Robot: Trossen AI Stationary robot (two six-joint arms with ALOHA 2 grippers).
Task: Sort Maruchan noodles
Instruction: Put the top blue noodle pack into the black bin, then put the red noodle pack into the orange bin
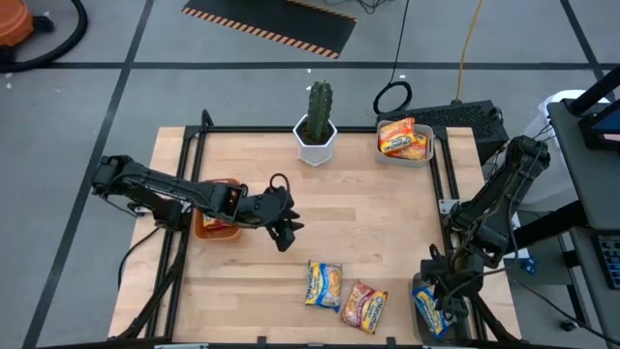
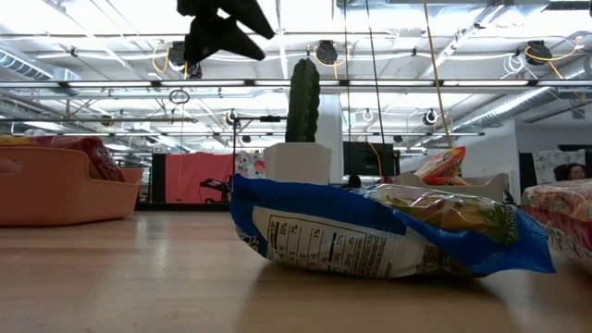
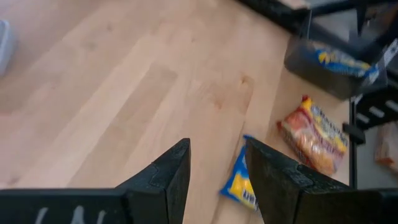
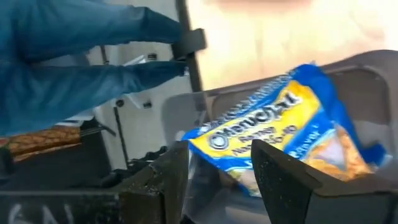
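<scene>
Two Maruchan noodle packets lie flat on the wooden table near its front edge: a blue one (image 1: pixel 324 284) (image 3: pixel 239 183) and a red-orange one (image 1: pixel 364 306) (image 3: pixel 317 137). My left gripper (image 1: pixel 287 236) (image 3: pixel 217 146) hangs open above the table, left of and beyond them, with nothing between its fingers. My right gripper (image 1: pixel 441 297) (image 4: pixel 217 152) stands open over the dark bin (image 1: pixel 418 289) at the near right corner. A blue packet (image 4: pixel 273 124) leans inside that bin, beyond the fingertips. An orange bin (image 1: pixel 215 223) at the left and a pale bin (image 1: pixel 404 153) at the far right also hold packets.
A cactus in a white pot (image 1: pixel 316 126) stands at the middle of the far edge. Black frame rails (image 1: pixel 184 242) run along the table's left and right sides. Bare wood lies between the cactus and the two loose packets. In the right wrist view, blue cloth (image 4: pixel 74 56) shows beyond the table.
</scene>
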